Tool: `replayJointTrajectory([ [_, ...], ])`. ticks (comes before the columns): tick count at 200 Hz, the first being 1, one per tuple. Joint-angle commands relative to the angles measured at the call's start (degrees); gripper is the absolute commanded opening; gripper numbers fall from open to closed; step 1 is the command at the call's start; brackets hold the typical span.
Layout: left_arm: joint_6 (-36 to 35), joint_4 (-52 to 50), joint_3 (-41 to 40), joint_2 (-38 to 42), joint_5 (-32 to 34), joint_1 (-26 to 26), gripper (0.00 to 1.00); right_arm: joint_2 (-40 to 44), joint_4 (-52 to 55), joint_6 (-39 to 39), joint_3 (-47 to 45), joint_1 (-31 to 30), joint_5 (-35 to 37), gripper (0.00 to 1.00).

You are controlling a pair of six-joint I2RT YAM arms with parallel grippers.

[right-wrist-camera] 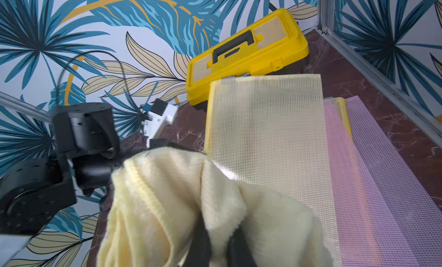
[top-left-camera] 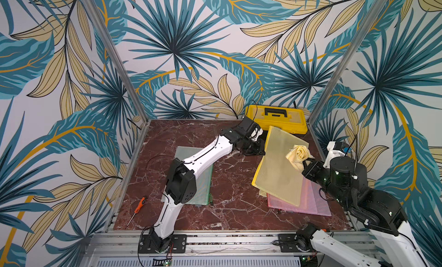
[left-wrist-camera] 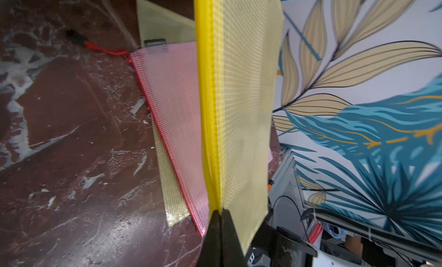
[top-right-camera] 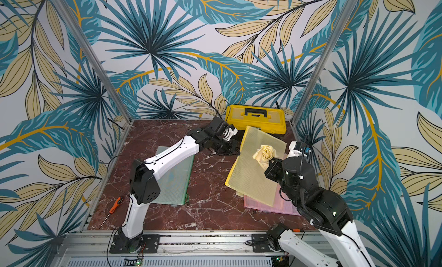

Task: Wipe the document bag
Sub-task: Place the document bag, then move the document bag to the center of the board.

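Observation:
The yellow mesh document bag (top-left-camera: 278,169) (top-right-camera: 253,175) is tilted up off the table at the right, its far end near the toolbox. My left gripper (top-left-camera: 262,150) (left-wrist-camera: 221,209) is shut on the bag's yellow zipper edge (left-wrist-camera: 208,110). My right gripper (top-left-camera: 305,164) (right-wrist-camera: 218,227) is shut on a bunched pale yellow cloth (top-left-camera: 299,154) (top-right-camera: 264,154) (right-wrist-camera: 172,201). The cloth is in the air above the bag, not touching it. Cloth covers the right fingertips.
Pink mesh bags (top-left-camera: 315,203) (right-wrist-camera: 382,182) and another yellow one (left-wrist-camera: 172,194) lie under the raised bag. A green mesh bag (top-left-camera: 203,194) lies mid-table under the left arm. A yellow toolbox (top-left-camera: 277,118) stands at the back wall. An orange screwdriver (top-left-camera: 140,204) lies front left.

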State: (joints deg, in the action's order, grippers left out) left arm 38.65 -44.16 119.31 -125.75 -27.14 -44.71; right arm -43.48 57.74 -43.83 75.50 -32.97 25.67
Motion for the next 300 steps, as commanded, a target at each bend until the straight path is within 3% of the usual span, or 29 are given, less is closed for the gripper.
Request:
replayJointTrajectory([
  [1, 2.6, -0.9, 1.1, -3.4, 5.8, -1.7, 0.09, -1.7, 1.2, 1.8, -1.6, 0.2, 0.6, 0.0],
  [12, 2.9, -0.9, 0.9, -4.7, 6.7, -1.9, 0.29, -2.8, 0.8, 1.8, -2.5, 0.1, -0.3, 0.0],
  [31, 2.2, -0.9, -2.5, -2.9, 10.1, -1.7, 0.85, -5.7, -1.3, 2.3, -4.2, 0.2, -3.9, 0.0],
  [44, 1.6, -1.0, -7.3, 2.2, 16.0, -0.8, 1.0, -8.7, -3.9, 2.5, -5.9, 0.1, -7.7, 0.0],
  [66, 0.6, -0.9, -18.4, 13.3, 22.3, 4.4, 0.99, -15.6, -8.4, 0.7, -7.4, 0.1, -16.6, 0.0],
  [102, 1.2, -0.9, -42.3, 31.5, 24.6, 23.9, 1.0, -28.3, -23.0, -2.1, -9.2, -2.0, -30.2, 0.0],
  [125, 0.7, -0.8, -53.1, 38.3, 23.6, 36.4, 1.0, -41.6, -23.5, 0.4, -0.8, -7.8, -30.6, 0.0],
  [153, -0.7, -0.8, -58.6, 41.0, 23.0, 44.1, 1.0, -61.6, -23.4, 1.4, 13.5, -12.7, -37.3, 0.0],
  [186, -1.9, -0.4, -61.1, 40.9, 21.2, 49.1, 1.0, -81.0, -18.9, 1.9, 32.2, -17.0, -41.7, 0.0],
  [212, -2.1, -0.1, -61.9, 41.4, 20.9, 50.9, 1.0, -88.9, -19.3, 0.7, 36.1, -16.5, -42.8, 0.0],
  [238, -4.1, 1.2, -62.0, 41.3, 18.4, 51.0, 0.99, -90.4, -19.5, -0.5, 30.6, -15.2, -43.7, 0.0],
  [281, -9.3, 5.6, -63.3, 40.6, 9.2, 50.8, 1.0, -81.8, -20.6, 1.7, 15.8, -11.6, -40.2, 0.0],
  [300, -12.4, 6.7, -63.1, 39.0, 4.9, 48.4, 1.0, -78.9, -21.0, 3.4, 11.8, -9.4, -41.4, 0.0],
])
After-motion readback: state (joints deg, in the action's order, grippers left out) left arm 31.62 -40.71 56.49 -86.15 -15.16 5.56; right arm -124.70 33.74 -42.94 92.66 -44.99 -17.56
